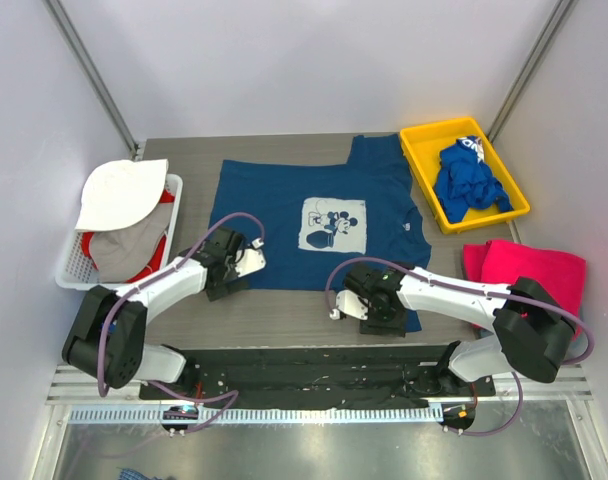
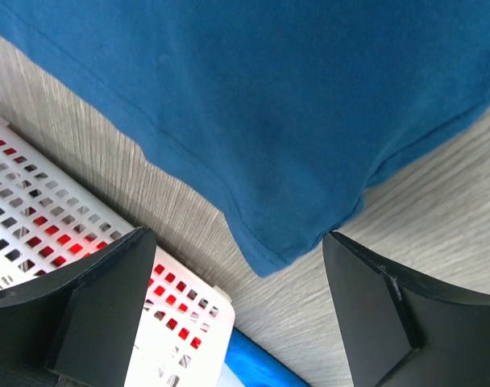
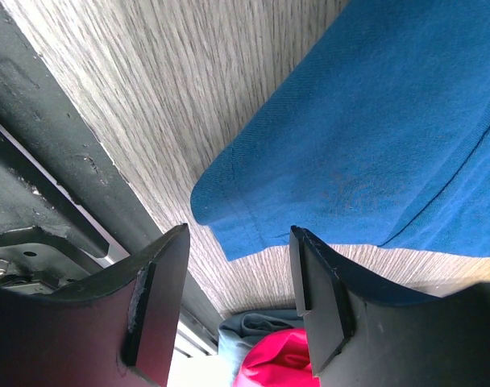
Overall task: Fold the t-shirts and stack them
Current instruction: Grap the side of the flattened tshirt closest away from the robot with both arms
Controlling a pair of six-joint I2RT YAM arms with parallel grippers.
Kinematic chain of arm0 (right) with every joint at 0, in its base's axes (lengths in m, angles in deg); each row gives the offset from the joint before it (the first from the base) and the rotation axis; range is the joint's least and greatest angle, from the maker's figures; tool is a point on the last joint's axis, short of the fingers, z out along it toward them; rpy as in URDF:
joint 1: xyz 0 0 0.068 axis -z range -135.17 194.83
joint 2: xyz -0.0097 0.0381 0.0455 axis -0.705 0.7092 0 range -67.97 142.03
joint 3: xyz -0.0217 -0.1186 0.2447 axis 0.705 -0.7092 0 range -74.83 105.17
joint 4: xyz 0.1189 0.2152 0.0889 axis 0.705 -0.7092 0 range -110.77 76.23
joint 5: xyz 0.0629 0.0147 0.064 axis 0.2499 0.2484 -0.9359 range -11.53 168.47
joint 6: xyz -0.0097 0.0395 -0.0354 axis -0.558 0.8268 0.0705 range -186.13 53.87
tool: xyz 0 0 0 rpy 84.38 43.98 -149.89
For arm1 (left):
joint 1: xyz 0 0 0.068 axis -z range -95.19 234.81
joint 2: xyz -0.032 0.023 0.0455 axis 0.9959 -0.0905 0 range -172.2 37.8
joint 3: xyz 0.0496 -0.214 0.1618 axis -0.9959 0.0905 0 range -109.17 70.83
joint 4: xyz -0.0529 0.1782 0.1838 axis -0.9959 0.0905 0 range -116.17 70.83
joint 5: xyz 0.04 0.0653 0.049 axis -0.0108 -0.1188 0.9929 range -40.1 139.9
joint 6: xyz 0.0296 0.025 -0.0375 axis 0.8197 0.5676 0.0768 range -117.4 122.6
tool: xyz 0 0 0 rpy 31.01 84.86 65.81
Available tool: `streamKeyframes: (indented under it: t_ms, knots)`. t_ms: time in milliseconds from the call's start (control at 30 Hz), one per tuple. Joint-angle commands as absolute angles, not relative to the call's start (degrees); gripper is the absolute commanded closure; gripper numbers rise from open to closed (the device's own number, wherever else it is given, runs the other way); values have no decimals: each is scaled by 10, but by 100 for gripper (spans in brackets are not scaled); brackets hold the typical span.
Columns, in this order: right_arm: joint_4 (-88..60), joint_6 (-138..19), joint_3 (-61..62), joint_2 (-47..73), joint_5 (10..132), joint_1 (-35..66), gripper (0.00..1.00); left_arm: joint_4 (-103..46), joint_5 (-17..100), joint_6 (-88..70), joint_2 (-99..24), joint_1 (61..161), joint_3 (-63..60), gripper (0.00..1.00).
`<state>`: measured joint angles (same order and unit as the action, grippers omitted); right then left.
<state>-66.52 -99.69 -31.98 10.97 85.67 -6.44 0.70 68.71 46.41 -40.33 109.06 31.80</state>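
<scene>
A navy t-shirt (image 1: 284, 210) with a white mouse print lies spread flat in the middle of the table. My left gripper (image 1: 229, 270) hovers at its lower left hem corner. In the left wrist view the gripper (image 2: 238, 238) is open, with that corner of the navy shirt (image 2: 293, 97) just ahead of the black fingers (image 2: 100, 306). My right gripper (image 1: 369, 305) is at the shirt's lower right corner. There the gripper (image 3: 238, 234) is open and straddles the cloth edge (image 3: 374, 137) without clamping it. A magenta-pink t-shirt (image 1: 529, 270) lies at the right. A royal-blue t-shirt (image 1: 469, 180) sits crumpled in a yellow tray (image 1: 416, 150).
A white basket (image 1: 69, 270) at the left holds a white cloth (image 1: 119, 190) and red cloth; its perforated wall (image 2: 35, 193) is close beside my left fingers. The black base rail (image 1: 304, 360) runs along the near edge. Side walls close in the table.
</scene>
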Motion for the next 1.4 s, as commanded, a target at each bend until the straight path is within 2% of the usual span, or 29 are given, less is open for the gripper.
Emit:
streamKeyframes:
  t_ms: [0, 267, 700, 1167, 1367]
  knots:
    - [-669, -1003, -310, 110, 853, -65, 41, -27, 684, 473, -416, 1090, 322, 11]
    - [-655, -1006, -321, 117, 861, -65, 45, 6, 669, 460, -403, 1089, 331, 17]
    - [-650, -1008, -319, 115, 867, -66, 47, 100, 623, 436, -318, 1089, 309, 17]
    - [-651, -1003, -326, 96, 877, -65, 49, 107, 535, 455, -423, 1011, 266, 22]
    - [-649, -1006, -329, 99, 879, -65, 51, 100, 528, 464, -470, 998, 262, 40]
